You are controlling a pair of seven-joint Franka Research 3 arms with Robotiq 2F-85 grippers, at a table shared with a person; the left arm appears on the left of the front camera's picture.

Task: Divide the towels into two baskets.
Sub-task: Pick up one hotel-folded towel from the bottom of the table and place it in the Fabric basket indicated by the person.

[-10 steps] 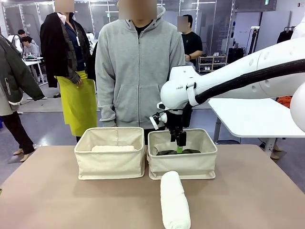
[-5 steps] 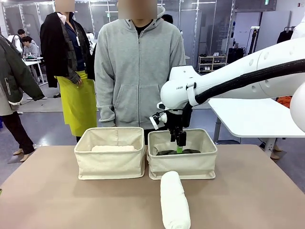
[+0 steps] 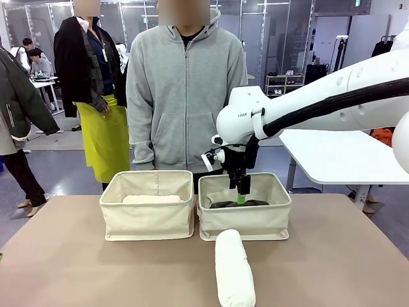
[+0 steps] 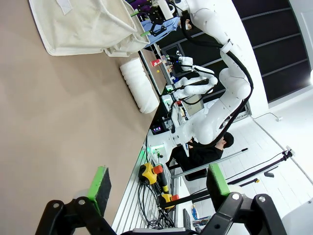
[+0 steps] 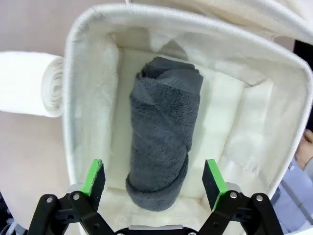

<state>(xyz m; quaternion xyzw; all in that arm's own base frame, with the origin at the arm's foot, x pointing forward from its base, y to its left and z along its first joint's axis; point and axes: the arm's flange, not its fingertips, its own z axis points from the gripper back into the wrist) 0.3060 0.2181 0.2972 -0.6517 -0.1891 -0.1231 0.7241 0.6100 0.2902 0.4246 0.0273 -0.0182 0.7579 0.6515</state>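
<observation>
Grey towel [image 5: 164, 137] is lying lengthwise on the floor of the right basket [image 3: 244, 224], and the right gripper [image 3: 241, 192] is hovering just above it with jaws wide apart and gripping nothing, which reads as a drop-off into that bin. White towel [image 3: 234, 268] is waiting on the table [image 3: 77, 268] just in front of that basket, probably next to sort, while the left basket [image 3: 148, 220] is holding a pale towel [image 3: 152, 199] and the left gripper [image 4: 159, 181] is idling low over the table, jaws apart, empty. Versus a second ago the right arm is sitting slightly higher, jaws equally wide, towels and baskets staying put
</observation>
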